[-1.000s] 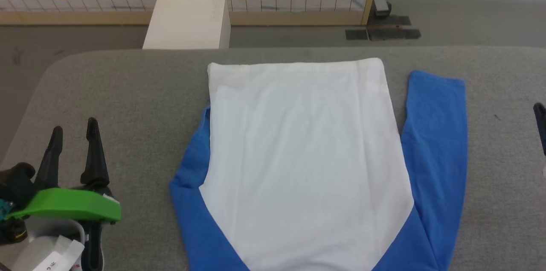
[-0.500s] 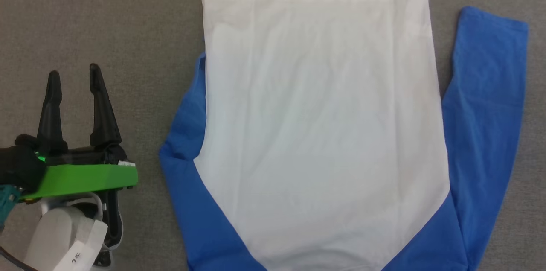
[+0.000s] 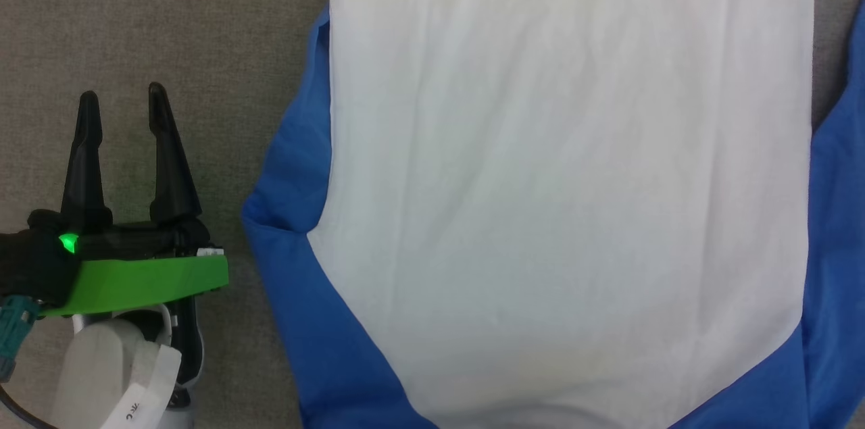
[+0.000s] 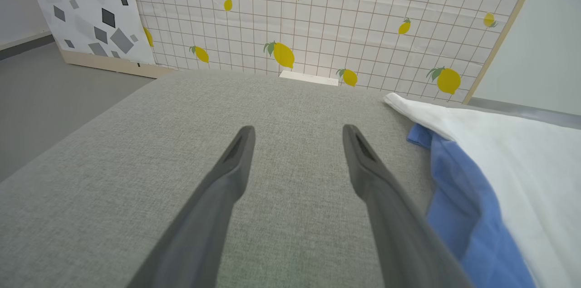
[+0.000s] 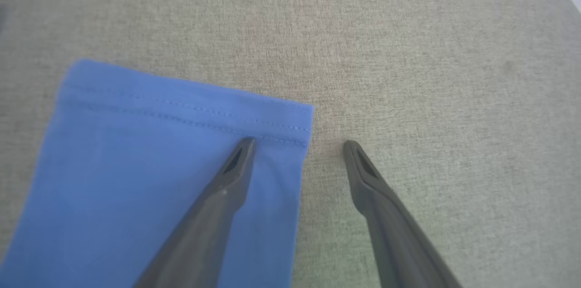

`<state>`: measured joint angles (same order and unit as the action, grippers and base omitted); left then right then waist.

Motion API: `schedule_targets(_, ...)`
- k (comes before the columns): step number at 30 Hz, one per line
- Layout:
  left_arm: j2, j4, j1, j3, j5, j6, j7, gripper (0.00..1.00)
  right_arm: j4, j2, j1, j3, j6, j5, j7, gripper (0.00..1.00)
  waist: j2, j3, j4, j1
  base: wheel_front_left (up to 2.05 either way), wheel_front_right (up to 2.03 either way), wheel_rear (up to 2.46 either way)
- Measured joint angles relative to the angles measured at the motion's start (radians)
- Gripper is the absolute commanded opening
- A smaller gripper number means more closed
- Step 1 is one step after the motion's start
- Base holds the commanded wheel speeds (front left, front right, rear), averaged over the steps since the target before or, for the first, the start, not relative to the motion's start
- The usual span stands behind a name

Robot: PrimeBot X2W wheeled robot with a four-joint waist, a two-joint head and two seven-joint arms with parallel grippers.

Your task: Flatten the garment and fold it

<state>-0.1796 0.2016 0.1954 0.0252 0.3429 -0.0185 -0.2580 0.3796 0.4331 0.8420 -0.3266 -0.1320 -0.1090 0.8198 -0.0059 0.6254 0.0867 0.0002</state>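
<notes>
The garment point(image 3: 567, 179) lies flat on the tabletop point(image 3: 169, 10), hem toward its far edge. Both are spread: left claw point(image 3: 122, 91) beside it, right claw point(image 5: 298, 141) astride the blue cuff point(image 5: 181, 111), which we should pinch squarely.

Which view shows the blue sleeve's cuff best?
The right wrist view: the cuff lies flat on the grey surface, hem stitching sharp, the open right gripper straddling its side edge. The head view crops that sleeve at the frame's edge, cuff cut off. The left wrist view shows the other sleeve under the white body.
</notes>
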Motion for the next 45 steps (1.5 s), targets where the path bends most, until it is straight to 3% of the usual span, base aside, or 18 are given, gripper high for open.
schedule_targets(4,0.026,-0.003,0.0,0.018,-0.016,0.022,0.0,1.0,0.001,0.017,0.021,0.015,0.0,-0.007,0.008,1.0,0.0,0.028,0.007,-0.0001,0.0,0.0,0.0)
schedule_targets(5,0.03,-0.006,0.0,0.022,-0.018,0.028,0.0,1.0,0.001,0.02,0.024,0.014,0.0,-0.015,0.018,0.75,0.0,0.031,0.008,-0.0001,0.0,0.0,0.0)
schedule_targets(6,0.035,-0.009,0.0,0.026,-0.019,0.032,0.0,1.0,0.002,0.022,0.026,0.013,0.0,-0.02,0.028,0.23,0.0,0.032,0.009,-0.0001,0.0,0.0,0.0)
schedule_targets(7,0.04,-0.012,0.0,0.029,-0.021,0.037,0.0,1.0,0.004,0.022,0.03,0.01,0.0,-0.022,0.036,0.0,0.0,0.031,0.008,-0.0001,0.0,0.0,0.0)
schedule_targets(12,0.059,-0.035,0.0,0.04,-0.05,0.058,0.0,1.0,0.019,0.001,0.037,-0.02,-0.001,-0.019,0.049,0.0,0.0,0.01,0.004,0.0,0.0,0.0,0.0)
schedule_targets(20,0.082,-0.083,-0.001,0.05,-0.06,0.089,0.0,1.0,-0.008,-0.018,-0.01,-0.089,-0.001,-0.034,-0.053,0.0,0.0,-0.072,-0.008,-0.0001,0.0,0.0,0.0)
schedule_targets(25,0.093,-0.115,-0.011,0.058,-0.06,0.098,0.0,1.0,-0.068,0.072,-0.128,-0.057,-0.001,-0.076,-0.06,0.0,0.0,-0.153,-0.021,-0.0001,0.0,0.0,0.0)
schedule_targets(33,0.109,-0.146,-0.089,0.085,-0.056,0.106,0.0,1.0,-0.169,0.199,-0.281,0.003,0.0,-0.169,0.015,0.0,0.0,-0.303,-0.056,-0.0003,0.0,0.0,0.0)
schedule_targets(40,0.112,-0.155,-0.147,0.1,-0.051,0.106,0.0,1.0,-0.342,0.266,-0.307,0.06,0.0,-0.232,0.064,0.0,0.0,-0.43,-0.086,-0.0003,0.0,0.0,0.0)
schedule_targets(45,0.114,-0.158,-0.174,0.107,-0.045,0.106,0.0,1.0,-0.471,0.261,-0.294,0.148,0.0,-0.273,0.107,0.0,0.0,-0.507,-0.1,-0.0003,0.0,0.0,0.0)
